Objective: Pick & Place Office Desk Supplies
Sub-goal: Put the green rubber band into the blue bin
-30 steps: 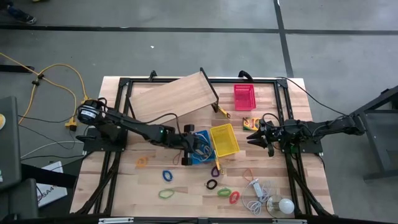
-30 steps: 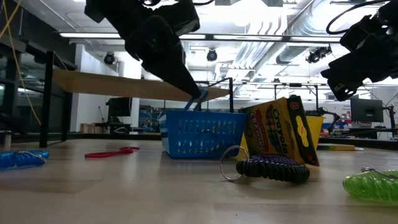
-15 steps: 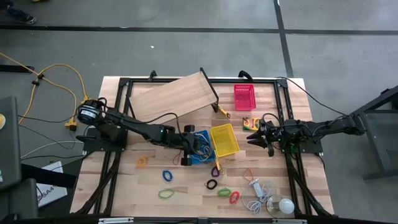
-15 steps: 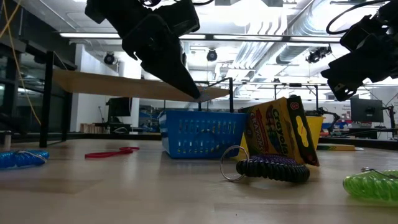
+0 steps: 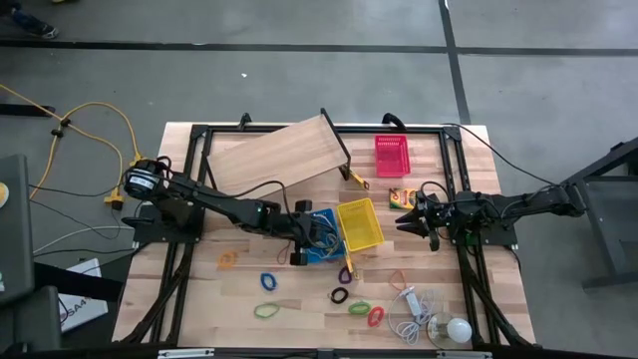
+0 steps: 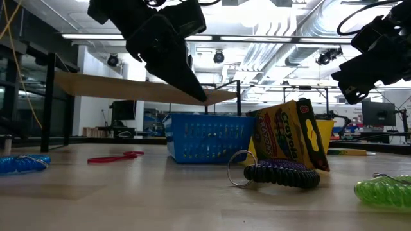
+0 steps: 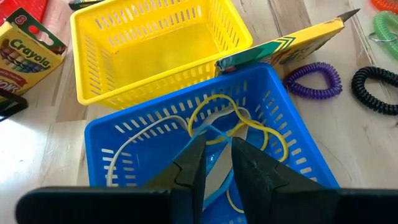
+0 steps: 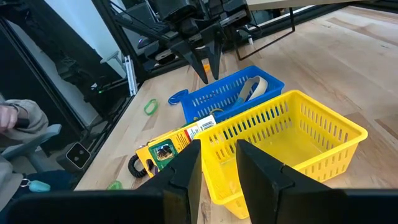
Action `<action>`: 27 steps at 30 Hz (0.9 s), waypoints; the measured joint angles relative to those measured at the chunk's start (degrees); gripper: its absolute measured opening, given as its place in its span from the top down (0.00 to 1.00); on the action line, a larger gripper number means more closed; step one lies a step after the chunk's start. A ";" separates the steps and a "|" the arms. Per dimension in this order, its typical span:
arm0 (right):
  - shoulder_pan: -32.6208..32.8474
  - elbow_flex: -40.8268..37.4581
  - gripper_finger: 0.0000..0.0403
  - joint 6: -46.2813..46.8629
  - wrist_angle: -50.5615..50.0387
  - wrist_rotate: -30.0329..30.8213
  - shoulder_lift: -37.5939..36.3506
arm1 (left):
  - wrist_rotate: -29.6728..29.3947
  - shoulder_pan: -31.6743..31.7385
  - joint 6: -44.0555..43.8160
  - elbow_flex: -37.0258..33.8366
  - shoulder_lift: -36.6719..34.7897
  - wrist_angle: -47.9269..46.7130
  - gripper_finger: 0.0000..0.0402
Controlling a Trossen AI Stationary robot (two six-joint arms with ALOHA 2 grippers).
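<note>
Blue basket (image 7: 124,134) at the centre of the table (image 5: 189,299): you see yellow, white and blue rubber-band loops (image 7: 239,127) lying loose on its floor. The yellow basket (image 7: 149,46) stands touching it on the far side, and it holds nothing that you can see. A crayon box (image 6: 289,138) leans tilted against these baskets; a second crayon box (image 7: 25,53) lies flat beyond the yellow basket. The red basket (image 5: 391,156) sits well apart, near the table's far edge.

Left end effector (image 7: 214,165): you find it hovering just above the blue basket, its two fingers set narrowly apart with nothing between them.

Right end effector (image 8: 214,165): it hangs above the table beside the yellow basket, fingers likewise a narrow gap apart and empty.

Loose loops remain on the table nearer you: purple (image 7: 313,81), black (image 7: 376,87), blue (image 5: 267,281), green (image 5: 265,310) and red (image 5: 376,316).
</note>
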 joint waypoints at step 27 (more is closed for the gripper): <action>0.02 0.00 0.78 -0.01 0.02 0.00 -0.01 | -5.10 -11.37 -13.93 -0.02 -7.37 -13.83 0.82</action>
